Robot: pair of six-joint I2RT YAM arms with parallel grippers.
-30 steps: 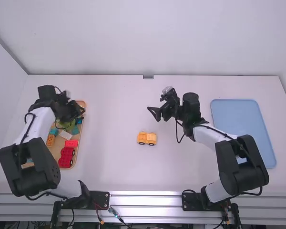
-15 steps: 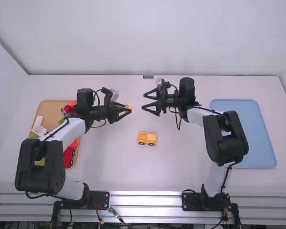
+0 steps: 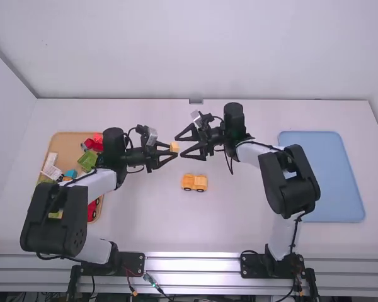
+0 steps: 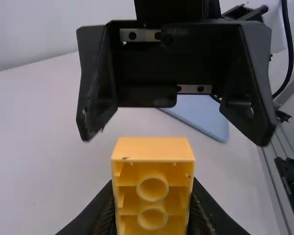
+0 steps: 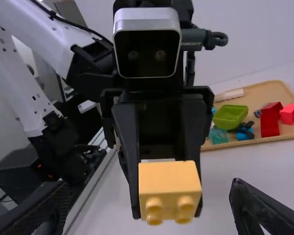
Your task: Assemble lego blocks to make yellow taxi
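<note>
Risks twisting the yellow block [image 4: 153,149] clenched in the left gripper [image 5: 167,213] by closing the wide-spread right gripper [image 5: 149,184] off-centre.

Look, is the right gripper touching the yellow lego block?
Apart. The right wrist view shows the right gripper open, with a gap between each finger and the yellow lego block.

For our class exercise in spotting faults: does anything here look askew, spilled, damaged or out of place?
Nothing stands out. The yellow vehicle stands upright on the table, the loose pieces lie jumbled but within the wooden tray, and the left arm's jaws grip the yellow block.
</note>
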